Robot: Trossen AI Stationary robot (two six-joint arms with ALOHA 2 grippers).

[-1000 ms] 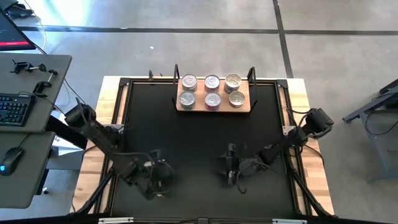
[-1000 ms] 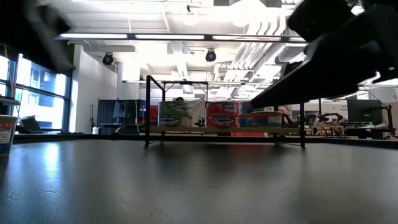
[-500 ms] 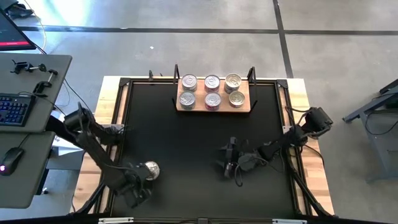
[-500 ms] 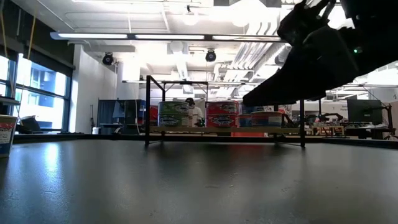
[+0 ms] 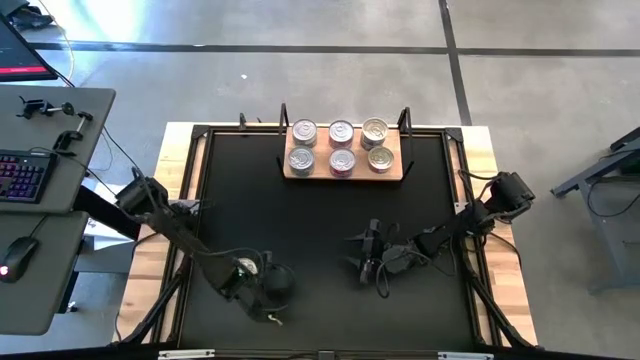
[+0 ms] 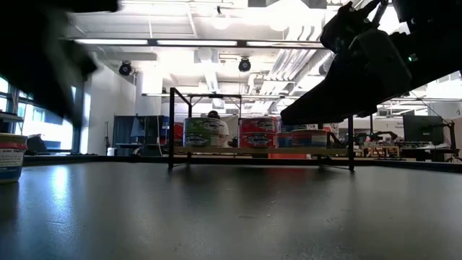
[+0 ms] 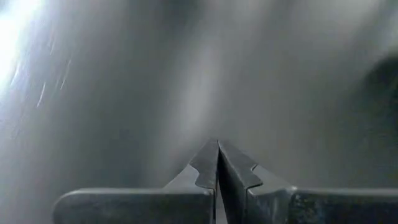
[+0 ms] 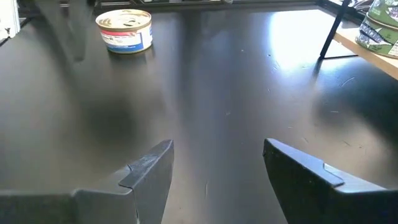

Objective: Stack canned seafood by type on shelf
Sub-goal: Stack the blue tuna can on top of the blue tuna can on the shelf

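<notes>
Left gripper (image 7: 217, 163): jaws pressed together, empty, low over the table (image 5: 320, 215). Loose can (image 8: 124, 30) sits just beside it, untouched. Right gripper (image 8: 217, 165): jaws wide, empty, can well ahead. Six cans (image 5: 341, 146) on shelf (image 5: 394, 171), far from both.

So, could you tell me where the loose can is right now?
In the high view, the loose can sits near the table's front-left, beside the left gripper.
</notes>
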